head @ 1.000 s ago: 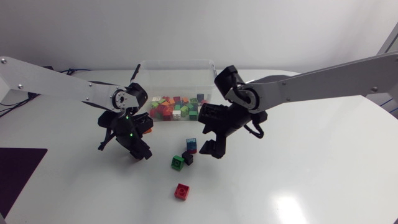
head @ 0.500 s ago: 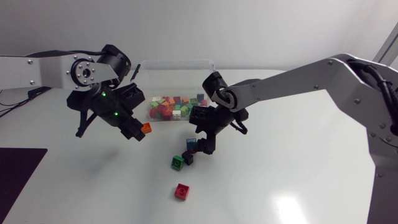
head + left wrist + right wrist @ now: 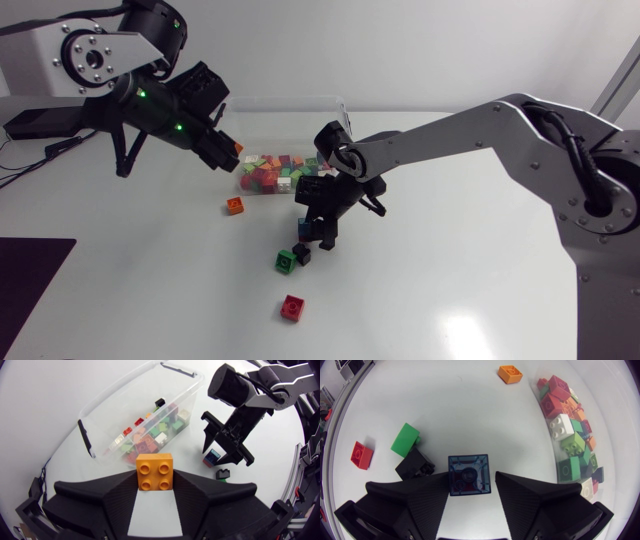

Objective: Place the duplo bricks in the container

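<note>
Bricks (image 3: 275, 172) are already lying heaped at one end of the clear container (image 3: 115, 415), while several are waiting outside it on the table (image 3: 450, 280). The left gripper (image 3: 226, 152) is clamping an orange brick (image 3: 155, 471) from both sides, studs up, and is hanging high just short of the container, which is lying ahead of it; judging by that, it is carrying the brick over for a drop. The right gripper (image 3: 316, 228) is reaching down to the table with its fingers straddling a blue brick (image 3: 468, 475). One finger is seemingly touching the brick, but a sliver of table is showing at the other, so I am reading it as parted and not yet gripping. A black brick (image 3: 301, 253) and a green brick (image 3: 286, 261) are sitting touching just beside it, a red brick (image 3: 292, 307) farther off, and a second orange brick (image 3: 235, 206) near the container's wall. From overhead the right gripper is hiding most of the blue brick, and the clear walls are proving hard to trace. In the left wrist view the second orange brick is not showing at all.
</note>
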{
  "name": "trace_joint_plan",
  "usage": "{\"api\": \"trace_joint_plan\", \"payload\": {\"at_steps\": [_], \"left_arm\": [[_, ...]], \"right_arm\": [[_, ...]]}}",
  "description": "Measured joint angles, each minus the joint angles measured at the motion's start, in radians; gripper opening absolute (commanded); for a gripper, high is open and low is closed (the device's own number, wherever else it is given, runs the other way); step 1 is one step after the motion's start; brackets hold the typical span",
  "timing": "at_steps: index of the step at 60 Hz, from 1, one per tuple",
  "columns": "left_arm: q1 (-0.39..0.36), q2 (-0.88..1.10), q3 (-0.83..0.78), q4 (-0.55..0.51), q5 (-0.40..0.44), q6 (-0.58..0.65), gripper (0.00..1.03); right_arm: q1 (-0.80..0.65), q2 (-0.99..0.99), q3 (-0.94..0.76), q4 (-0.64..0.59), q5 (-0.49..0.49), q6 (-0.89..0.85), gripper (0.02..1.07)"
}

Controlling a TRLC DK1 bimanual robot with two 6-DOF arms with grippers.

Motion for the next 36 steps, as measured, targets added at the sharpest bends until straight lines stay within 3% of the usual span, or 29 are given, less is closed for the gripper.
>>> {"api": "trace_joint_plan", "payload": {"at_steps": [20,36], "left_arm": [[0.037,0.060,0.143,0.060,0.034,-0.002,0.43],[0.073,0.202,0.287,0.117,0.056,-0.024,0.45]], "right_arm": [[0.000,-0.016,0.006,-0.065,-0.015,0.000,0.27],[-0.022,-0.197,-0.045,-0.101,-0.033,0.006,0.27]]}}
